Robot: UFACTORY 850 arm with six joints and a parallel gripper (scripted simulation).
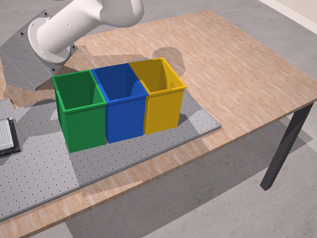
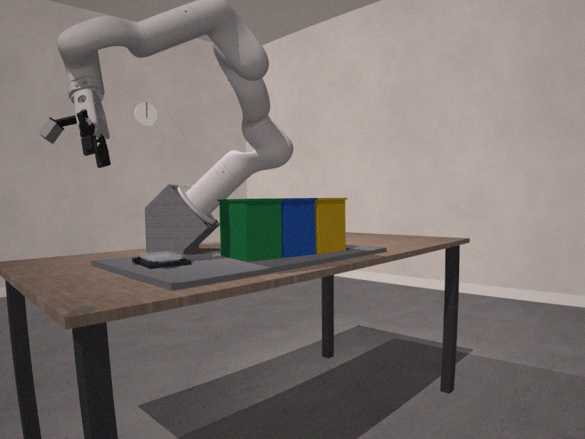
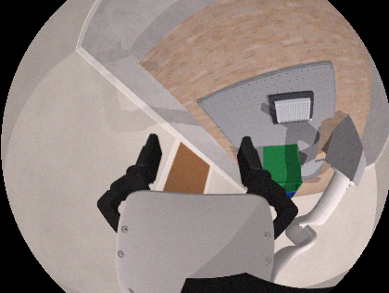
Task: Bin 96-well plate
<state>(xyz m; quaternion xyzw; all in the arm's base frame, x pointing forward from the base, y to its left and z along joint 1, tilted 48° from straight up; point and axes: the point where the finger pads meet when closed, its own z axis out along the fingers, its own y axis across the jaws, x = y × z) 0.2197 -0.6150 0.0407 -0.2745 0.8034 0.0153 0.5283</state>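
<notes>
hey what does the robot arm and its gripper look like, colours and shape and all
The arm is smooth, rounded white tube segments on a white flange, bolted to a grey wedge pedestal. The gripper has a pale grey rounded body and two black jointed fingers. A small grey box sticks out beside the wrist. No cables visible.

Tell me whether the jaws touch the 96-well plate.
Apart. The exterior view shows the gripper open, high in the air, with a wide gap down to the 96-well plate lying in its nest.
</notes>
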